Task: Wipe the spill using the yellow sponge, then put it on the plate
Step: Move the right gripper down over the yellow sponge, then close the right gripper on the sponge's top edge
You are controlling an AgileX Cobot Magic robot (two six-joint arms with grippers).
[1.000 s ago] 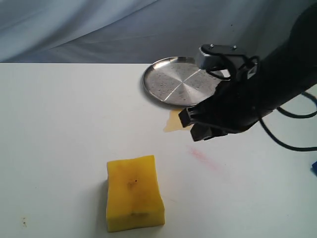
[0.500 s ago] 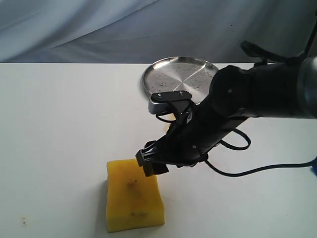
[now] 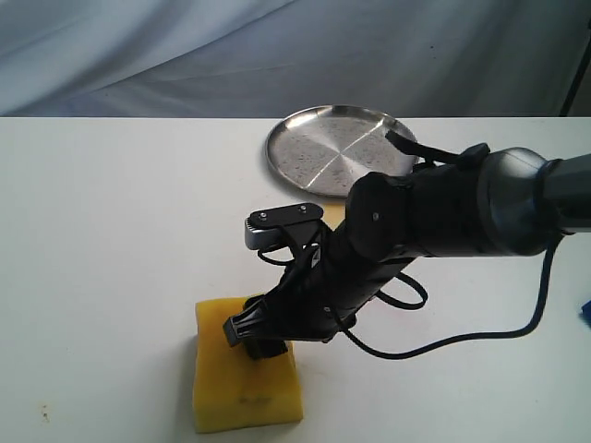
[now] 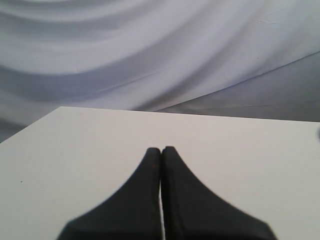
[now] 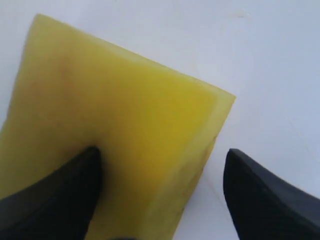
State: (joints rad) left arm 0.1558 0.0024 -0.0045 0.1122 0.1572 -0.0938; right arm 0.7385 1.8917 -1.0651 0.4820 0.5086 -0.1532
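Note:
The yellow sponge (image 3: 245, 397) lies on the white table near the front edge. My right gripper (image 3: 251, 340) has come down on its far end and stands open. In the right wrist view one finger (image 5: 60, 190) presses into the top of the sponge (image 5: 115, 100), while the other finger (image 5: 265, 195) hangs beside it over bare table. The silver plate (image 3: 323, 152) sits at the back. Just in front of it a sliver of the amber spill (image 3: 334, 214) shows; my right arm covers the remainder. My left gripper (image 4: 161, 149) is shut and empty over bare table, outside the exterior view.
A blue-grey cloth (image 3: 138, 55) hangs behind the table. The right arm's black cable (image 3: 480, 334) loops over the table at the right. A blue object (image 3: 586, 312) peeks in at the right edge. Small dark specks (image 3: 42, 411) mark the front left corner.
My right arm has swept from beside the plate down to the front left and landed on the sponge. The sponge has shifted slightly left under it.

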